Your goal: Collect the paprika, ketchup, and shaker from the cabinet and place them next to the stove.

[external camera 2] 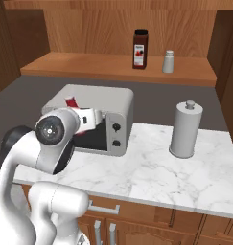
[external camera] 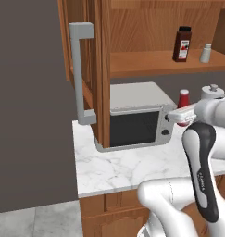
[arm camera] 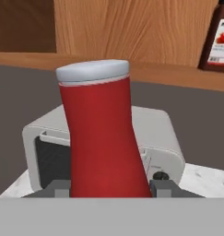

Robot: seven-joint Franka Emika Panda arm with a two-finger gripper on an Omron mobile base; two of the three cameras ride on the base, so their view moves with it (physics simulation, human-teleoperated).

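I have the fingers [arm camera: 161,188] clamped on the ketchup [arm camera: 104,138], frame centre; paprika [external camera 2: 140,49] and shaker [external camera 2: 168,61] wait upper right. Next, I carry it stoveward.

The grey microwave [external camera: 134,118] sits on the white counter [external camera: 128,169]. On the cabinet [external camera: 104,69] shelf above the microwave stand the paprika [external camera: 182,44] and the small shaker [external camera: 206,53]. Just right of the microwave, the gripper [external camera: 182,115] holds the red ketchup [external camera: 184,99].
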